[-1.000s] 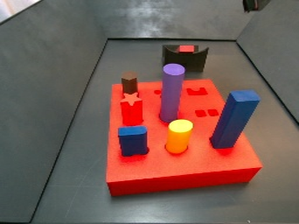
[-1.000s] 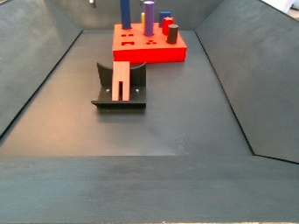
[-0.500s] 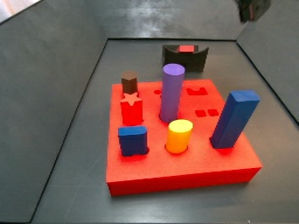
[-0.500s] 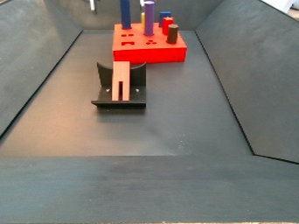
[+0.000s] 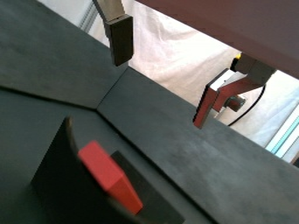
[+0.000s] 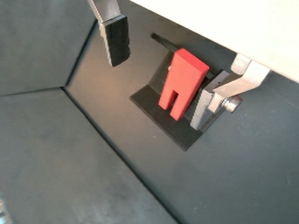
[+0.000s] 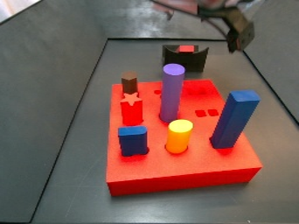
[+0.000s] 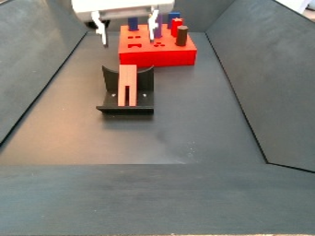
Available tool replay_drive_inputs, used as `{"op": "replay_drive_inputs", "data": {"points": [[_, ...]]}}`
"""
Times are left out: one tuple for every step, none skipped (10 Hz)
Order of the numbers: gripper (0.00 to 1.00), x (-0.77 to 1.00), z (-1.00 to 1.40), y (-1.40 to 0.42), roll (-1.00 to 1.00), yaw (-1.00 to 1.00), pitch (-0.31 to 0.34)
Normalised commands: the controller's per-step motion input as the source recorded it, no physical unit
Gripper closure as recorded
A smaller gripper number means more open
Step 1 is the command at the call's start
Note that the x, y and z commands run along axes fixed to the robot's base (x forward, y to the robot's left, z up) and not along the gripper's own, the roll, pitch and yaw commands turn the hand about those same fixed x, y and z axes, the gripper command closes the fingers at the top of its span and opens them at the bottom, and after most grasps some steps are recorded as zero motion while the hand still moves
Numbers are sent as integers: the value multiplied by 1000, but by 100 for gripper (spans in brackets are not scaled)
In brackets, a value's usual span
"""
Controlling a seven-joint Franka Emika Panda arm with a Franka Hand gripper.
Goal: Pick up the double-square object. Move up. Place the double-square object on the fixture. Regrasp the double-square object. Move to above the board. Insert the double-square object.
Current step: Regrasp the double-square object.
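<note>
The double-square object (image 6: 181, 81) is a flat red-pink block with a slot at one end. It lies on the dark fixture (image 6: 149, 99), and both side views show it there (image 8: 128, 85) (image 7: 184, 48). My gripper (image 8: 127, 42) hangs open above the fixture (image 8: 125, 100), its fingers (image 6: 117, 39) spread wide with nothing between them. Both wrist views look down past the fingertips at the object (image 5: 111, 179). In a side view the gripper (image 7: 233, 31) is blurred, high above the fixture (image 7: 184, 59). The red board (image 7: 176, 162) lies nearer that camera.
On the board (image 8: 157, 55) stand a purple cylinder (image 7: 172, 92), a tall blue block (image 7: 236, 118), a yellow cylinder (image 7: 179, 136), a brown cylinder (image 7: 129, 83), a red star peg (image 7: 131, 107) and a short blue block (image 7: 133, 140). Grey walls slope up round the floor.
The gripper has come down into both side views, from barely showing at the top edge to hanging over the fixture. The double-square object and the board have not moved.
</note>
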Motion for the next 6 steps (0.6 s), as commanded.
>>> {"op": "replay_drive_inputs", "data": {"points": [[0,105,-1000,35,99,109,-71],[0,115,-1000,31,92,84,-85],[0,120,-1000,23,84,51,-91],[0,114,-885,14,74,24,-90],[0,105,-786,11,70,9,-86],[0,84,-591,8,68,-8,-68]]}}
